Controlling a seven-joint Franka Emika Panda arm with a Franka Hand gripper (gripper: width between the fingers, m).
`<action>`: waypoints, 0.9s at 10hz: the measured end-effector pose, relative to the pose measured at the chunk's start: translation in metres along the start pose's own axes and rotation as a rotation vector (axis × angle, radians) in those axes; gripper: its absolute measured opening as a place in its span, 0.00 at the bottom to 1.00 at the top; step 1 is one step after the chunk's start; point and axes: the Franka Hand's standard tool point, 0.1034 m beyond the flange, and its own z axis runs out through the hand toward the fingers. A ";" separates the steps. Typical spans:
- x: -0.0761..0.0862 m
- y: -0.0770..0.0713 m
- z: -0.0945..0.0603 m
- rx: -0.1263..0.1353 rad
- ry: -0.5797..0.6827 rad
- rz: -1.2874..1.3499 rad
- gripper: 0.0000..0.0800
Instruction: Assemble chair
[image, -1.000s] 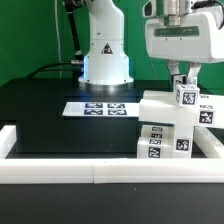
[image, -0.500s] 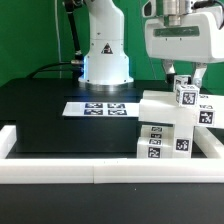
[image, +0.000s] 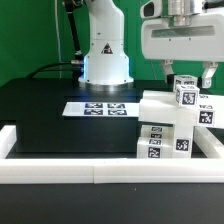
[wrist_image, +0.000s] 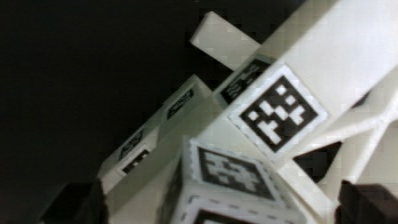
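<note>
A black table (image: 40, 115) fills the frame, edged by a white rail (image: 100, 171). The chair (image: 175, 125) sits at lower right of the exterior view, against the rail. My gripper (image: 188, 72) hangs just above it, fingers (image: 168, 71) spread apart, holding nothing. The marker board (image: 100, 108) lies mid-frame.

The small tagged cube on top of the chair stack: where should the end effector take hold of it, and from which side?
Grip the small cube on its two opposite side faces, coming straight down from above. It stands proud of the chair stack, so both sides look free. The open end effector already straddles it.
</note>
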 end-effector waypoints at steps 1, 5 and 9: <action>-0.001 -0.001 0.000 0.001 0.000 -0.095 0.81; -0.005 -0.003 0.001 -0.003 0.008 -0.423 0.81; -0.003 -0.002 0.000 -0.012 0.012 -0.715 0.81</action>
